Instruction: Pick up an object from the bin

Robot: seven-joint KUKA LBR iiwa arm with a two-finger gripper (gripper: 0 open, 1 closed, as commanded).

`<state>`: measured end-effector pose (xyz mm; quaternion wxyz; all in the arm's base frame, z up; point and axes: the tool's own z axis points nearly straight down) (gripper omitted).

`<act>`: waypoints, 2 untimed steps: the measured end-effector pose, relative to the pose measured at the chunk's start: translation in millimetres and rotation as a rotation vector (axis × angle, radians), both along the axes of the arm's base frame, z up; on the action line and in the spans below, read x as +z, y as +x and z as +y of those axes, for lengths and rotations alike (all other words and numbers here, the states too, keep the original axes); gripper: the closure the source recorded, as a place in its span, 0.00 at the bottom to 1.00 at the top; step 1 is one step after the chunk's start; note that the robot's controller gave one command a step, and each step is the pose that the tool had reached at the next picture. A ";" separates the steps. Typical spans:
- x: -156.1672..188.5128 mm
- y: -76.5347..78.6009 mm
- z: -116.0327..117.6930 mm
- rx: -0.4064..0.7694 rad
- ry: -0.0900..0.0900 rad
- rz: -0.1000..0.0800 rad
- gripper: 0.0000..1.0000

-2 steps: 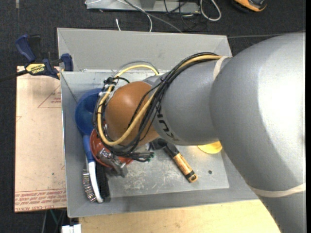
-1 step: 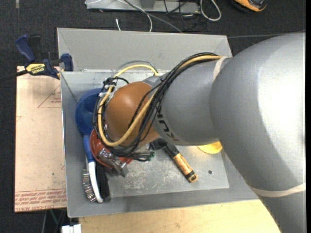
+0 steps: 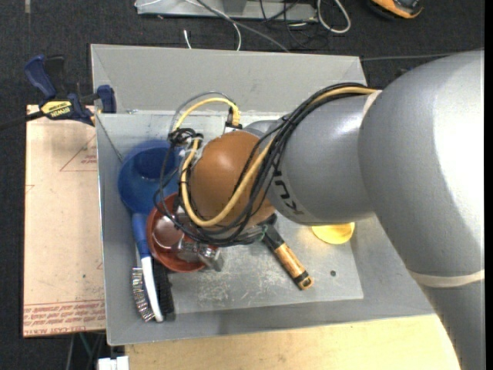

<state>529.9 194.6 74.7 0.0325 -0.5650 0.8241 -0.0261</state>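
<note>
Hanging low over the left half of the bin [image 3: 223, 75], the gripper [image 3: 202, 254] sits right at the rim of a dark red bowl [image 3: 163, 247]. This bowl lies near the left wall, and it seems to be the thing nearest for picking. The orange wrist cover [image 3: 227, 176] and the cables hide much of the gripper, so one cannot tell whether it is open or closed, or whether it has the bowl.

Several things could go wrong from here. The bowl is round and smooth, so a grasp on its rim may slip and the bowl may tip when it is lifted. A blue scoop-like cup [image 3: 142, 177] touches the bowl from above-left and a brush [image 3: 146, 287] lies just beside it, so either one may be pushed or dragged along. The loose cables may also catch on something.

Counted, the bin holds:
- one red bowl
- one blue cup
- one brush
- one tool with an amber handle [image 3: 291, 264], near the middle
- one yellow thing [image 3: 335, 233], partly hidden under the arm
</note>
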 end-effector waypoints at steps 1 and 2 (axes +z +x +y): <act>5.0 -0.5 22.3 -0.197 0.002 0.007 1.00; -0.7 2.3 11.5 -0.037 0.005 -0.014 1.00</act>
